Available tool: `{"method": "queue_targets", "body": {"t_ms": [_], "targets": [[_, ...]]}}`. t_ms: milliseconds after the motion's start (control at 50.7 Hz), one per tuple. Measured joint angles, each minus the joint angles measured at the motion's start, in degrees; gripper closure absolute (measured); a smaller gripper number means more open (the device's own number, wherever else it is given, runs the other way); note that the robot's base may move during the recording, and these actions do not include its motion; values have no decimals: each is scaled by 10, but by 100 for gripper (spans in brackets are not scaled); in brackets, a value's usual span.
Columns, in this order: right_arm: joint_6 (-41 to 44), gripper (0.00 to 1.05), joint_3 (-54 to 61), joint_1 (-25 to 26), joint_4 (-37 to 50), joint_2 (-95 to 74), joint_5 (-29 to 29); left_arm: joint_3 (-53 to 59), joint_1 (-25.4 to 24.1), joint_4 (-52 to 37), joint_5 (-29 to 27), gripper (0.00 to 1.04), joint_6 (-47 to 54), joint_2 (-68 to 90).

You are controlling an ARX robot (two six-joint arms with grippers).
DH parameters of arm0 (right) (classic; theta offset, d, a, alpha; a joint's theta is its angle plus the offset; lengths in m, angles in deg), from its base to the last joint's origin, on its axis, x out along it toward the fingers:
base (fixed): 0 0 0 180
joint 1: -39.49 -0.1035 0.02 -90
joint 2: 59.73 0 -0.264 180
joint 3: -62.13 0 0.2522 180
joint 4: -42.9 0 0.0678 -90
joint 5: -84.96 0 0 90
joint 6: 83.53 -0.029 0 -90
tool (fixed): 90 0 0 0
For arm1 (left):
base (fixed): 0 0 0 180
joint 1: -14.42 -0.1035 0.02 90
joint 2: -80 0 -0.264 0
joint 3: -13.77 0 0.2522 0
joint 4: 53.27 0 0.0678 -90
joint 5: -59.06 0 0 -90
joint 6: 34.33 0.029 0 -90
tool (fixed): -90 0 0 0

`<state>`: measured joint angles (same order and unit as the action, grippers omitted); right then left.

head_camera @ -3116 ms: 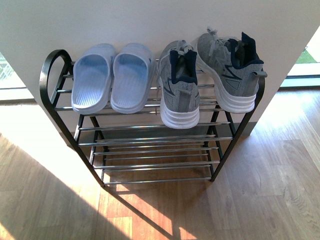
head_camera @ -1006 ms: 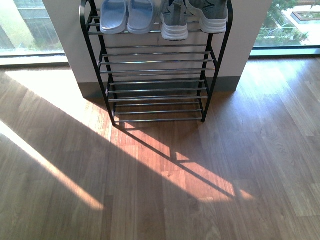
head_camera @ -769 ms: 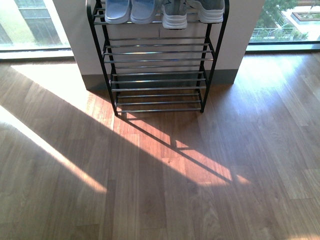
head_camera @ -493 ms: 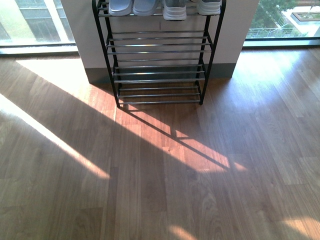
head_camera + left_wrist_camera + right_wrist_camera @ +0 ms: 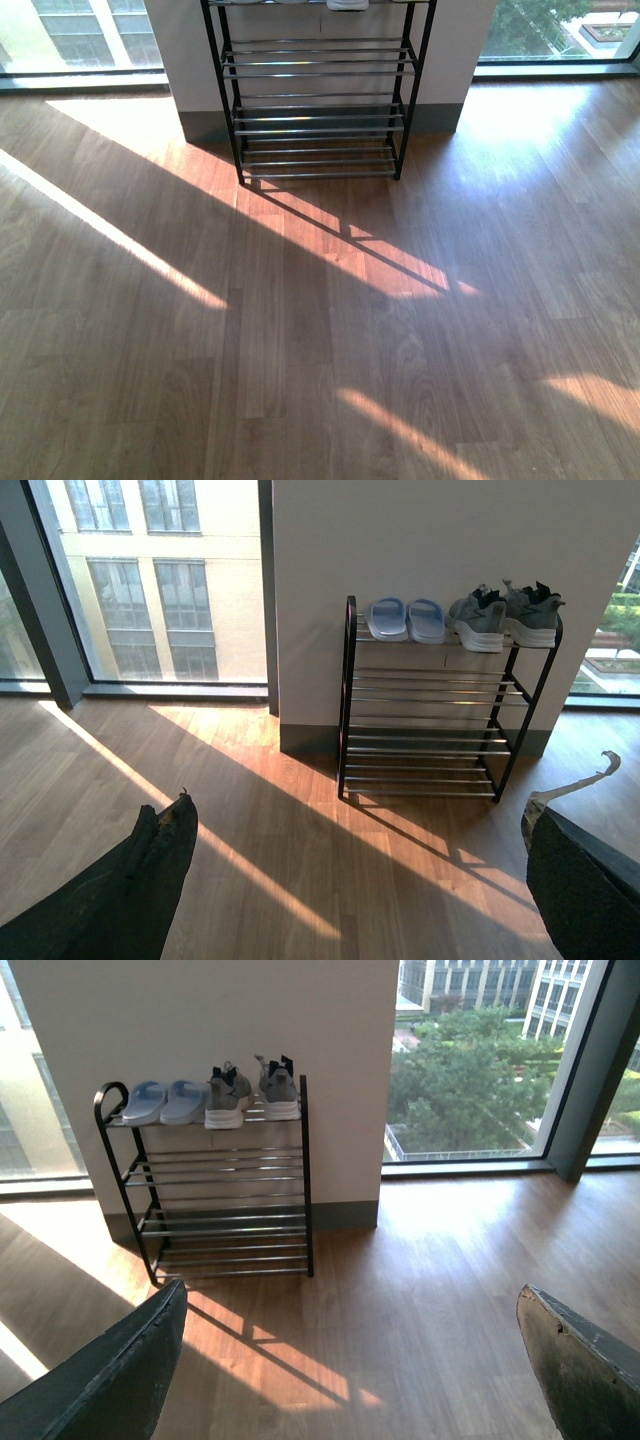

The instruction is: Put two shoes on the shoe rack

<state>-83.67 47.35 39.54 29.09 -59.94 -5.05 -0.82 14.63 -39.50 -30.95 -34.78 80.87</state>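
against the white wall pillar, between two big windows, stands the shoe rack (image 5: pixel 430 715) w/ black side frame & chrome rods. on its top tier, in both wrist views: pale blue slides (image 5: pixel 407 619) side by side toward one end, grey sneakers (image 5: pixel 503 617) next to them toward the other, white soles facing out. lower tiers hold nothing visible. front view shows only the rack's lower tiers at the top edge, plus wood floor (image 5: pixel 320 330) w/ sun stripes; no arms there. left gripper (image 5: pixel 355 880): fingers (image 5: pixel 130 890) spread wide apart, gripping nothing, over bare floor well away from the rack. right gripper (image 5: pixel 350 1360): fingers (image 5: pixel 575 1360) likewise spread wide, nothing between them, touching nothing.
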Motion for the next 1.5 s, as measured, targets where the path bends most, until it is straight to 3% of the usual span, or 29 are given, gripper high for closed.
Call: {"method": "queue_targets", "body": {"t_ms": [1499], "targets": [[0,9,0,0,0,0,0,0,0,0,0,9,0,0]]}}
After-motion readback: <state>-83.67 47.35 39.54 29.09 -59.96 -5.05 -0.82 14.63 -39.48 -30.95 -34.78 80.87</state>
